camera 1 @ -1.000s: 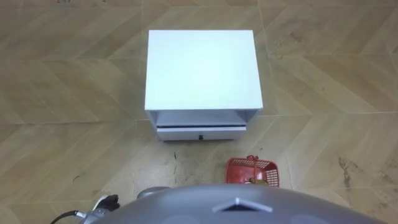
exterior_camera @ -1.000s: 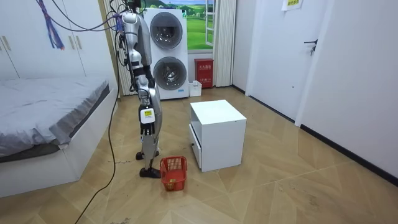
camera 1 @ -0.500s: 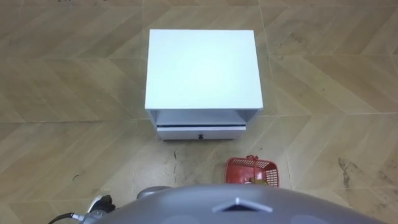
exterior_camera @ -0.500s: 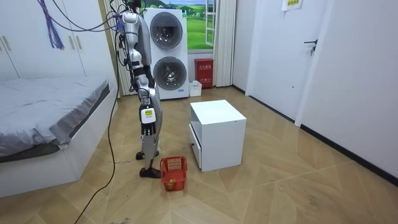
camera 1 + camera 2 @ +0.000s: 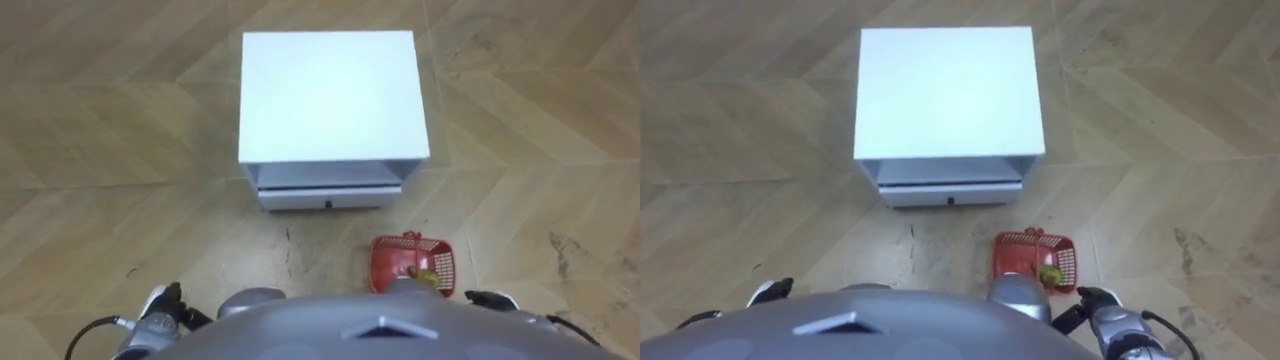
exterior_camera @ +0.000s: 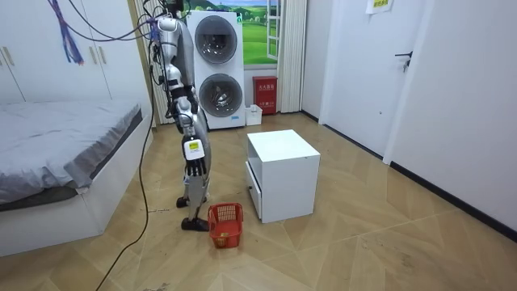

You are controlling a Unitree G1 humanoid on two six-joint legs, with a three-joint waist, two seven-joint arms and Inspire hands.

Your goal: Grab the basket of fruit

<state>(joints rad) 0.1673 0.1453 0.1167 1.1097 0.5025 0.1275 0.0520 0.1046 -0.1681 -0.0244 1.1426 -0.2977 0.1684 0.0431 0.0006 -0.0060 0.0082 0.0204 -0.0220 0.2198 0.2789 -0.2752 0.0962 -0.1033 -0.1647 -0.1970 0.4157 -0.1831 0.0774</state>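
The red fruit basket stands on the wooden floor just ahead of me and to my right, in front of the white cabinet's right corner. A yellow-green fruit lies inside it. In the room view the basket sits by my feet. My left hand shows at the lower left, down by my side. My right hand hangs at the lower right, close beside the basket but above it and apart from it. Neither hand holds anything. I stand upright facing the cabinet.
A white cabinet with a low drawer stands straight ahead. A bed is behind me, and stacked washing machines are by the far wall. Bare wooden floor lies to both sides of the cabinet.
The eye view has tipped downward, so the cabinet and basket sit a little differently and both hands now show at the lower corners. The basket has not moved.
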